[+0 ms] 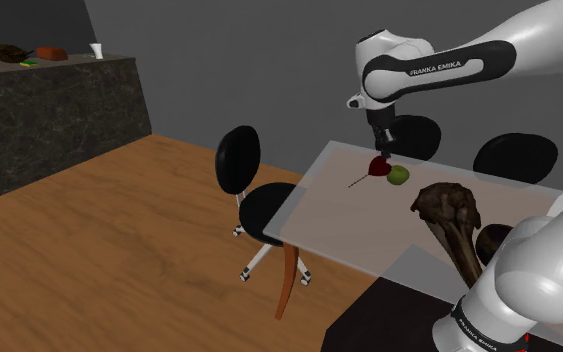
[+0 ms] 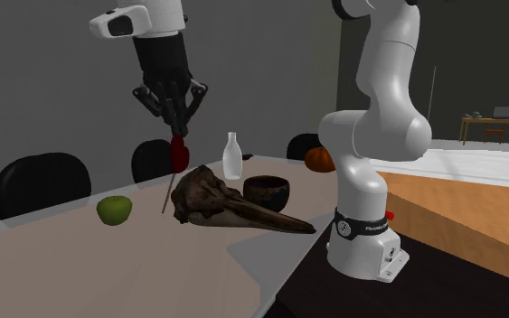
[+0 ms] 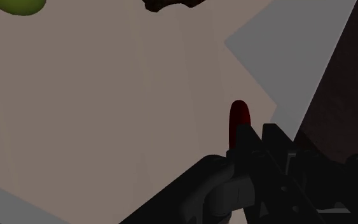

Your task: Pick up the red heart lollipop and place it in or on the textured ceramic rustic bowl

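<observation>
My black gripper is shut on the red heart lollipop, which hangs over the far part of the pale table, its thin stick slanting down. In the wrist view the red heart shows edge-on just past the gripper. The dark rustic bowl sits on the table nearer the arm's base, behind a brown beaked skull. The skull lies between the lollipop and the bowl.
A green apple lies right beside the lollipop. A white bottle and an orange pumpkin stand past the bowl. Black chairs ring the table. A dark counter stands far off.
</observation>
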`<state>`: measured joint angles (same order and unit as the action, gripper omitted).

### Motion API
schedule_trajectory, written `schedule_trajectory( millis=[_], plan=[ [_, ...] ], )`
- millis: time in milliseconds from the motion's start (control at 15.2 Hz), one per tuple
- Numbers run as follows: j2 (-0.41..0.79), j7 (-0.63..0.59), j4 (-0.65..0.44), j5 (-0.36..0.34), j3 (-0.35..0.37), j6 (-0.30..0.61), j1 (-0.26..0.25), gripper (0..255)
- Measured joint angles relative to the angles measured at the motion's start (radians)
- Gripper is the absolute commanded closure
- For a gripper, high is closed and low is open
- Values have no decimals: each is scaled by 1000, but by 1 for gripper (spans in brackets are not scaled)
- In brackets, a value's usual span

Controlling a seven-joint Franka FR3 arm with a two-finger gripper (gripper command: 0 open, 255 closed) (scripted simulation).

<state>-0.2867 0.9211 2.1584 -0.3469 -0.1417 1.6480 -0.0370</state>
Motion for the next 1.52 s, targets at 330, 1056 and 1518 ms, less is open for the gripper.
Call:
schedule_trajectory(
  millis=[330, 1056, 1518],
  plan=[
    [-151, 64, 112, -49, -40, -18, 38, 255],
    [-459, 256, 257, -192, -146, -110, 146, 255],
    [-608, 420, 276, -308, -237, -168, 228, 255]
  ],
)
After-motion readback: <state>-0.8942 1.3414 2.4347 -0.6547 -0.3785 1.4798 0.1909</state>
